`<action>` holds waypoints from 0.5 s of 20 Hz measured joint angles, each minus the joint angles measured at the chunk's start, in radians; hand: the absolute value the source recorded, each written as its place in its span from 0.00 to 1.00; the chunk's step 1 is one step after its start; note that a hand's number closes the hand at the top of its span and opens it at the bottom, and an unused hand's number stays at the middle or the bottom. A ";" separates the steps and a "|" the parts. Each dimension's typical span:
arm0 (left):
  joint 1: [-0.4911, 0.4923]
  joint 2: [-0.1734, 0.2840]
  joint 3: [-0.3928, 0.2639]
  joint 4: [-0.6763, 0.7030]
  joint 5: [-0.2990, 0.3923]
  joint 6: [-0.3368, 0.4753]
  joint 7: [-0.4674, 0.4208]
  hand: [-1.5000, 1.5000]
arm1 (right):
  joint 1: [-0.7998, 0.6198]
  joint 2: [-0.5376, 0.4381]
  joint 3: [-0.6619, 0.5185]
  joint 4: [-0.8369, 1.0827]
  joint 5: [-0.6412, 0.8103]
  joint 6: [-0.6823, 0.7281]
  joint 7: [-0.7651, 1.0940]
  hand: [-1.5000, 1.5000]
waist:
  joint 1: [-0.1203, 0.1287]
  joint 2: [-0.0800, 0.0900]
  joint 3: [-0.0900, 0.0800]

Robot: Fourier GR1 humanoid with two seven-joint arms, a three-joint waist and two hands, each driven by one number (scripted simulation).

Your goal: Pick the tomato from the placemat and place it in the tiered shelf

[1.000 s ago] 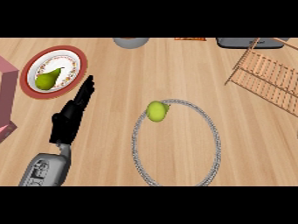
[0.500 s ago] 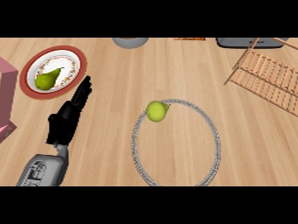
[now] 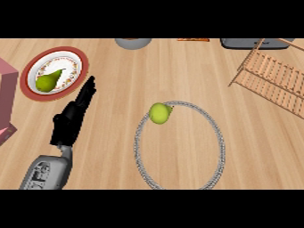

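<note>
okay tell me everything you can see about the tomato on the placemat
The tomato is small, rounded and yellow-green, not red, with a smooth, slightly glossy skin and a darker patch on its right side. It sits at the upper left edge of the round placemat, a wood-coloured disc with a grey woven-looking border, and overlaps that border. Nothing grips or touches it: the left hand lies apart to its left, fingers straight. The wooden tiered shelf stands off to the upper right.

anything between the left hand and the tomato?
No. In the head view only bare wooden counter separates the left hand from the green tomato at the placemat's upper-left rim.
</note>
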 measured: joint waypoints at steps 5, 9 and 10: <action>0.031 0.000 -0.004 -0.017 -0.001 -0.004 -0.007 0.50 | 0.040 -0.025 -0.019 0.017 0.161 0.060 0.153 0.00 | -0.001 -0.002 -0.001; 0.023 0.011 0.014 -0.025 0.010 -0.021 0.007 0.50 | 0.099 -0.017 -0.029 -0.041 0.183 0.079 0.197 0.00 | -0.004 -0.003 -0.001; 0.021 0.013 0.016 -0.028 0.009 -0.022 0.013 0.50 | 0.113 -0.010 -0.028 -0.072 0.181 0.084 0.206 0.00 | -0.005 -0.003 0.000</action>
